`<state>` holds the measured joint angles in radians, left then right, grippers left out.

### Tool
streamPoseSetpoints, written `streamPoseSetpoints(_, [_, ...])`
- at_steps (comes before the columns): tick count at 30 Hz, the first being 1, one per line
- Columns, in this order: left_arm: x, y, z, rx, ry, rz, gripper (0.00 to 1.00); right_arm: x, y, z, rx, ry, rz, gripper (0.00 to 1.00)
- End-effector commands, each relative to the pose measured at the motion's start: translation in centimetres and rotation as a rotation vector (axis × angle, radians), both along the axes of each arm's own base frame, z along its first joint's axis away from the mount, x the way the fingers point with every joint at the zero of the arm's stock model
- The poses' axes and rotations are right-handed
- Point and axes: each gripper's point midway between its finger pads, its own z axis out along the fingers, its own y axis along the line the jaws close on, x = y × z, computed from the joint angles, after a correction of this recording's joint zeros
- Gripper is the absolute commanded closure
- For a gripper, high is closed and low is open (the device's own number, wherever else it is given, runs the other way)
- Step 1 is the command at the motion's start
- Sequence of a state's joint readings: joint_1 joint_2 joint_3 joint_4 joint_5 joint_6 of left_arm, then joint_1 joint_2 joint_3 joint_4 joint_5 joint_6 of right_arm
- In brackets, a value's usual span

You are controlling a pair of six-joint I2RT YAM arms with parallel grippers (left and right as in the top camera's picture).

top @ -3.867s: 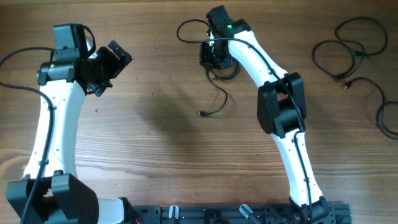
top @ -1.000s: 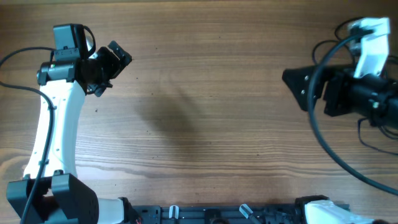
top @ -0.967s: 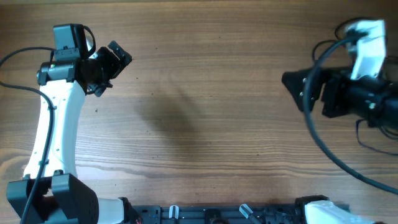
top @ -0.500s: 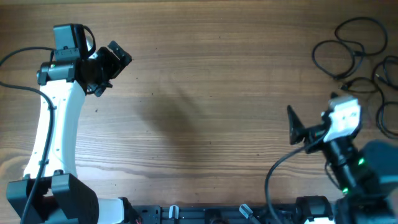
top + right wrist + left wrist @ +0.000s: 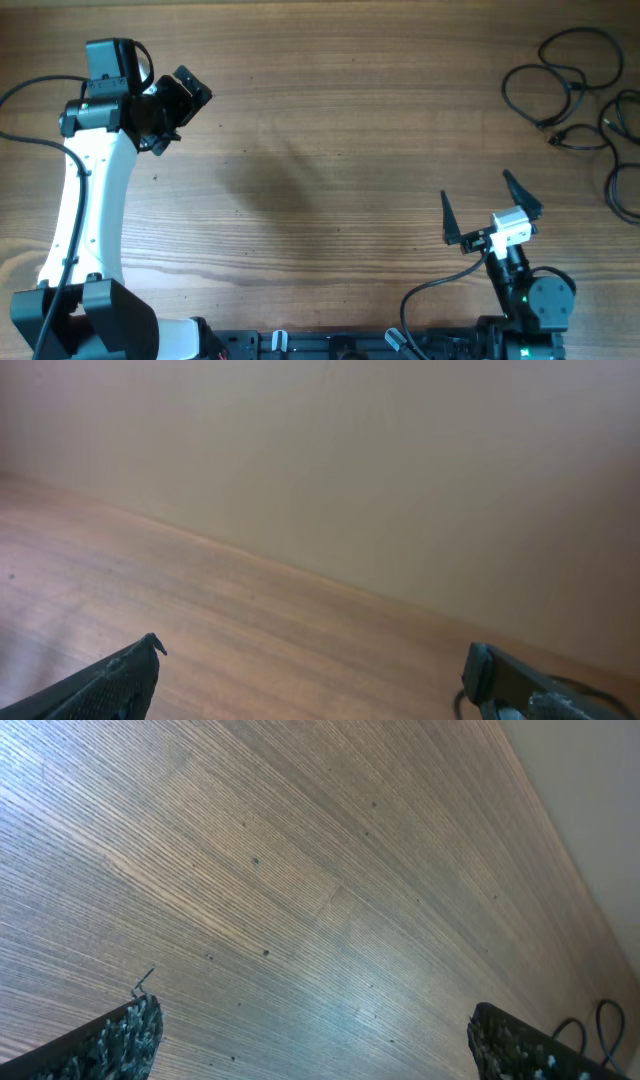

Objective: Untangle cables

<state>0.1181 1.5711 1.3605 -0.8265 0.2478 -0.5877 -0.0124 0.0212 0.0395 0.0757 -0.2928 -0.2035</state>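
Note:
The cables lie in loose black loops on the wooden table at the back right corner, untouched by either arm. A sliver of those loops shows at the lower right edge of the left wrist view. My left gripper hovers over the back left of the table, open and empty; its fingertips frame bare wood. My right gripper stands by the front edge at the right, pointing up and away, open with nothing between its fingers.
The right arm is folded over its base at the front right. The left arm runs along the left side. A beige wall rises behind the table's far edge.
The right arm has pulled back from the back middle of the table to the front edge and folded up. The left arm has not moved.

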Motion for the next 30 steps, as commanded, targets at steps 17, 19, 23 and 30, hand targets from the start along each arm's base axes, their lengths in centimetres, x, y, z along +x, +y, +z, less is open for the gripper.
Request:
streamPoseSetpoints(17, [0.0, 0.2, -0.1, 0.013, -0.002, -0.008, 0.0, 0.3, -0.2, -2.5, 0.02, 0.076, -0.01, 0.0])
streamPoseSetpoints(19, [0.0, 0.2, -0.1, 0.013, -0.002, -0.008, 0.0, 0.3, -0.2, -2.5, 0.02, 0.076, -0.01, 0.0])
streamPoseSetpoints(23, [0.0, 0.3, -0.1, 0.025, -0.004, -0.01, 0.0, 0.3, -0.2, -2.5, 0.02, 0.076, -0.01, 0.0])
streamPoseSetpoints(30, [-0.9, 2.1, 1.5, 0.15, -0.03, 0.041, 0.0, 0.3, -0.2, -2.5, 0.02, 0.076, -0.01, 0.0])
